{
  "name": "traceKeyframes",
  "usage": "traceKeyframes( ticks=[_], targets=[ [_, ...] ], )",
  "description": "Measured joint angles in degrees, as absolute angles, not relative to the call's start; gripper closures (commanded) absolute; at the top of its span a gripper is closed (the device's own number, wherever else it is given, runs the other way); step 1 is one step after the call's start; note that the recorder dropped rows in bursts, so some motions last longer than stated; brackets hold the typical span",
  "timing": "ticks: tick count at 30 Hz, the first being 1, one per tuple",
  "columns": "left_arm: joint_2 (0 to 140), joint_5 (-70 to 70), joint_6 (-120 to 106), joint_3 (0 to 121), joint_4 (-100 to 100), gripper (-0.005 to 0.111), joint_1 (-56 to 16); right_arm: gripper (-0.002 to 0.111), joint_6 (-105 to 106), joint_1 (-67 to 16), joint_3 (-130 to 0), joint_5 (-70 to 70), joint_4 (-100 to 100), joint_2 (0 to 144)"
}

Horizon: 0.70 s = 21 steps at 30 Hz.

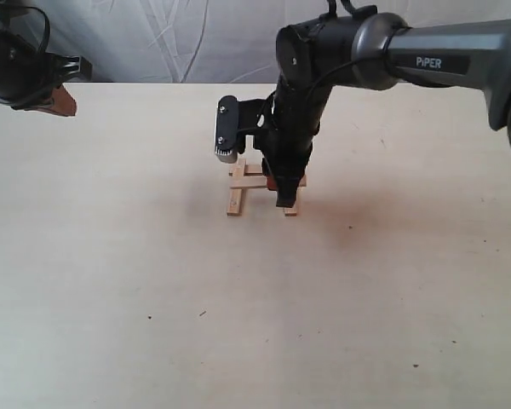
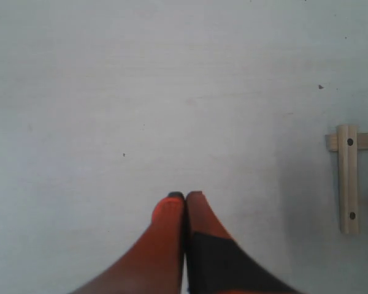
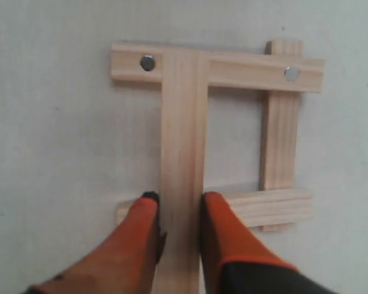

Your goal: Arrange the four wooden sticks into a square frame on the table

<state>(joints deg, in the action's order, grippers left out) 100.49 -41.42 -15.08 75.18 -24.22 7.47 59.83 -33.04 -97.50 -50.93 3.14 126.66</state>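
Observation:
Three wooden sticks lie on the table (image 1: 111, 281) as an open-sided square frame (image 1: 254, 181): one crosspiece with two metal dots (image 3: 233, 67), one side piece (image 3: 280, 128), and a second crosspiece (image 3: 270, 208). The fourth stick (image 3: 184, 141) is held in the air above both crosspieces near their other ends. My right gripper (image 3: 179, 199) is shut on this stick, one orange finger pressed to each side; it reaches down over the frame (image 1: 283, 194). My left gripper (image 2: 185, 196) is shut on nothing, raised at the far left (image 1: 58, 100). The frame's near side stick (image 2: 348, 177) shows at the left wrist view's edge.
The right arm (image 1: 426, 51) stretches in from the upper right, with its wrist camera (image 1: 227, 129) hanging over the frame. A pale cloth backdrop (image 1: 179, 38) stands behind the table's far edge. Small dark specks dot the table.

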Motion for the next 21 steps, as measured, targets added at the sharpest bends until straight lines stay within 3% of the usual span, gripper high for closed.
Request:
traceKeyframes(
  ticks=[7, 9, 12, 14, 16, 18, 21],
  targets=[
    [100.49, -41.19, -15.45, 75.18, -24.22, 0.107, 7.47, 0.108, 61.06, -32.91, -97.38, -48.41, 6.0, 130.26],
    [100.49, -41.19, -15.45, 75.18, -24.36, 0.107, 7.47, 0.091, 60.49, -32.91, -97.38, -48.19, 6.0, 130.26],
    [100.49, -41.19, -15.45, 75.18, -24.57, 0.107, 7.47, 0.054, 59.56, -32.91, -97.38, -47.21, 6.38, 130.26],
    [100.49, -41.19, -15.45, 75.18, -24.57, 0.107, 7.47, 0.047, 58.53, -32.91, -97.38, -47.11, 6.67, 129.67],
    [100.49, -41.19, -15.45, 75.18, -24.65, 0.107, 7.47, 0.05, 54.48, -32.91, -97.38, -47.11, 6.67, 127.56],
    [100.49, -41.19, -16.53, 75.18, -26.12, 0.107, 7.47, 0.068, 47.27, -32.8, -97.38, -47.47, 6.79, 123.41],
    [100.24, -40.4, -19.25, 74.34, -29.18, 0.107, 7.35, 0.105, 38.81, -31.55, -97.38, -49.52, 8.1, 119.26]
  ],
)
